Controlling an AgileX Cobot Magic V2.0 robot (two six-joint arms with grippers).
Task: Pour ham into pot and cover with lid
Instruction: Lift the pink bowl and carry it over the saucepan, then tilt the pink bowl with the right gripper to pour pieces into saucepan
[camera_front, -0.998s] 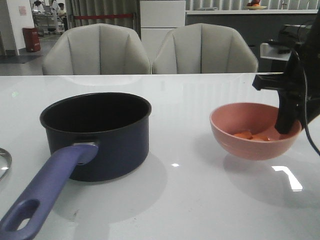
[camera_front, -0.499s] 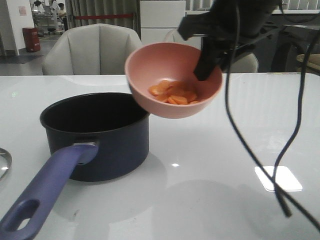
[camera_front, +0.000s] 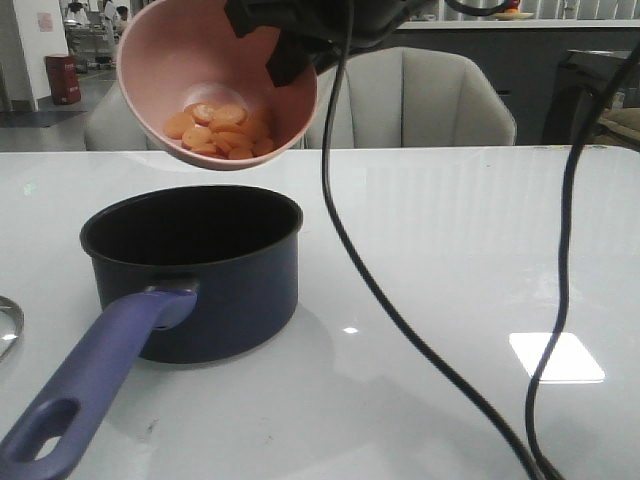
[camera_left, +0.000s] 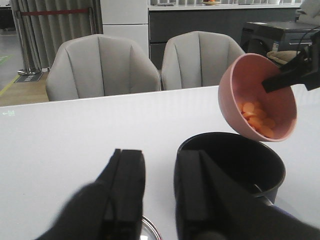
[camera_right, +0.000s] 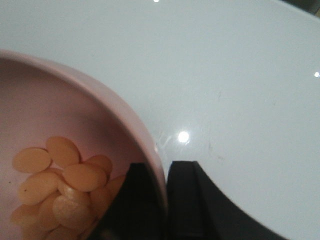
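Front view: right end effector (camera_front: 290, 55) pinches the rim of the pink bowl (camera_front: 215, 85), one finger inside and one outside. The bowl hangs tilted above the pot (camera_front: 195, 265), at its 12 o'clock. Ham (camera_front: 220, 130) lies heaped in the bowl's low side. Left end effector (camera_left: 160, 192) is spread, holding nothing, above the bench (camera_front: 450, 300).

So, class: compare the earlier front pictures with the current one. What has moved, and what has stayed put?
The right gripper, clamped on the pink bowl rim, has lifted the bowl off the table at the right and carried it left, up over the pot, tilting it. The ham is still inside the bowl. The pot has not moved. The left gripper is open and holds nothing.
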